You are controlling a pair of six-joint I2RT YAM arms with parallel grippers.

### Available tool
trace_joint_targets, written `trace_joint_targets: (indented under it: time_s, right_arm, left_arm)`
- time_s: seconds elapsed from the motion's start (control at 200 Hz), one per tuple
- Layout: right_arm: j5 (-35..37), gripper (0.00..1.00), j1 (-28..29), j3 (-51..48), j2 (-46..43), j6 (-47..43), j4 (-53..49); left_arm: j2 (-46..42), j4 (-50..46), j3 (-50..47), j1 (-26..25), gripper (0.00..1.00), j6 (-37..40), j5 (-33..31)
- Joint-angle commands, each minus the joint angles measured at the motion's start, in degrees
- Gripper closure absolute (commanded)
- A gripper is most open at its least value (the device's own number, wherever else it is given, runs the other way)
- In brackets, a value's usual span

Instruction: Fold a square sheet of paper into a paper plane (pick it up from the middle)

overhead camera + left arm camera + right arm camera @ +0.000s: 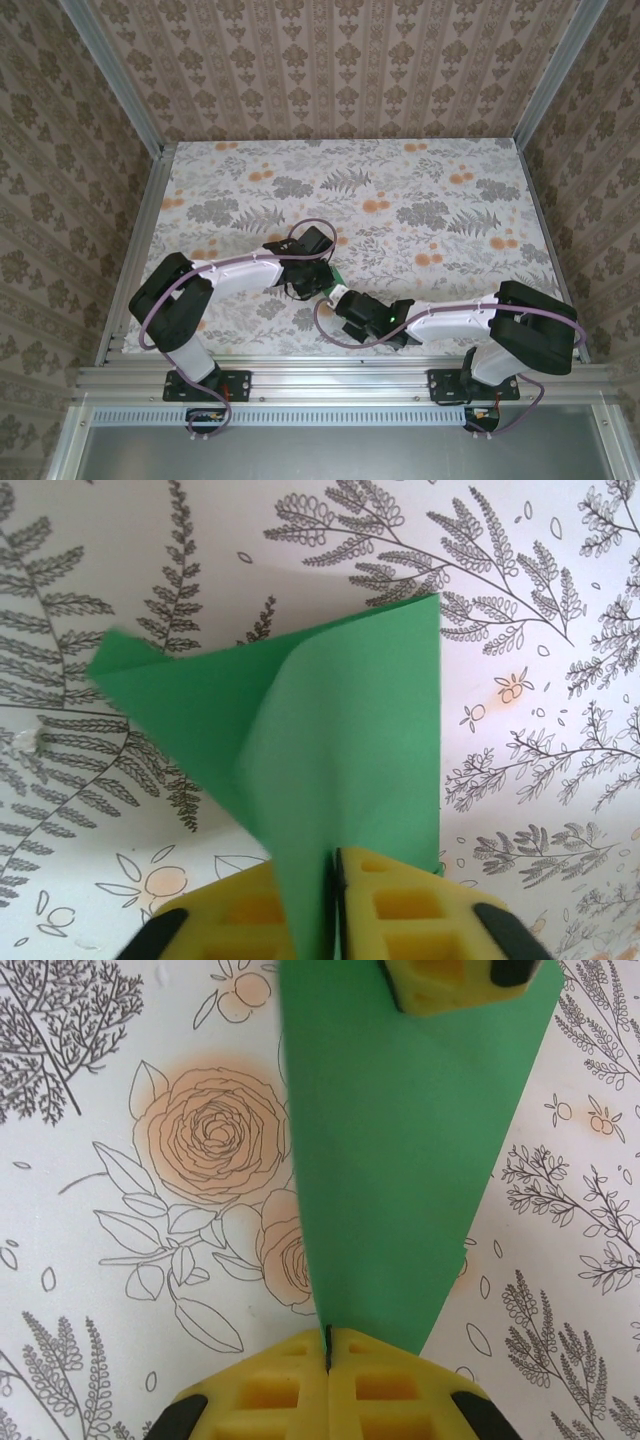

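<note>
The square sheet of paper [341, 279] is bright green and partly folded, hanging between my two grippers just above the floral tabletop [400, 190]. In the left wrist view the paper [340, 730] fans up and away from the yellow pads [410, 900], and my left gripper [335, 865] is slightly open around its near corner. The right wrist view shows the paper [400, 1160] narrowing to a point, with my right gripper [327, 1345] shut on that tip. A yellow pad of the left gripper [450, 980] is at the far end. From above, the left gripper [318, 272] and right gripper [345, 298] nearly touch.
Both arms fold inward near the table's front middle. An aluminium rail [340, 380] runs along the near edge. Patterned walls [60, 200] with metal posts close off the left, right and back. Open tabletop stretches toward the back.
</note>
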Motion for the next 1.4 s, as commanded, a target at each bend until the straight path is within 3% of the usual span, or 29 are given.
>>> trace_joint_targets:
  time_s: [0.0, 0.15, 0.295, 0.46, 0.62, 0.795, 0.95, 1.25, 1.395]
  right_arm:
    - [-4.46, 1.0, -1.68, -0.65, -1.37, 5.14, 3.57]
    - [-15.67, 1.0, -6.51, -2.85, -2.95, 10.66, 8.79]
    - [-23.62, 1.0, -10.51, -4.38, -2.2, 14.36, 13.37]
    - [-28.03, 1.0, -13.49, -6.92, -0.99, 18.19, 19.7]
    - [-29.99, 1.0, -15.1, -9.68, -0.97, 21.31, 25.49]
    - [-31.91, 1.0, -16.67, -10.95, 1.25, 23.31, 28.76]
    - [-33.01, 0.99, -17.3, -11.37, 3.7, 25.16, 31.14]
    - [-34.61, 0.99, -18.07, -14.47, 4.45, 26.4, 37.79]
    - [-35.41, 1.0, -18.06, -13.93, 2.57, 21.28, 33.77]
  left_arm:
    - [-1.25, -2.39, 0.66, 0.45, 0.81, -0.07, -1.49]
    - [-4.53, -3.73, 0.15, 1.37, 0.61, 0.82, -2.46]
    - [-9.03, -4.94, -1.04, 1.86, 0.49, 1.73, -4.46]
    - [-14.03, -4.82, -3.84, 2.41, 0.41, 1.49, -6.13]
    - [-15.99, -3.06, -5.29, 2.42, 0.44, 2.93, -5.35]
    - [-14.71, 1.04, -6.05, 1.56, 0.6, 4.12, -2.39]
    - [-11.79, 6.18, -6.01, 0.63, 0.65, 5.07, 0.9]
    - [-5.69, 10.95, -3.83, 0.3, 0.66, 5.38, 4.06]
    - [-9.11, 9.54, -4.46, 0.3, 0.54, 5.8, 0.19]
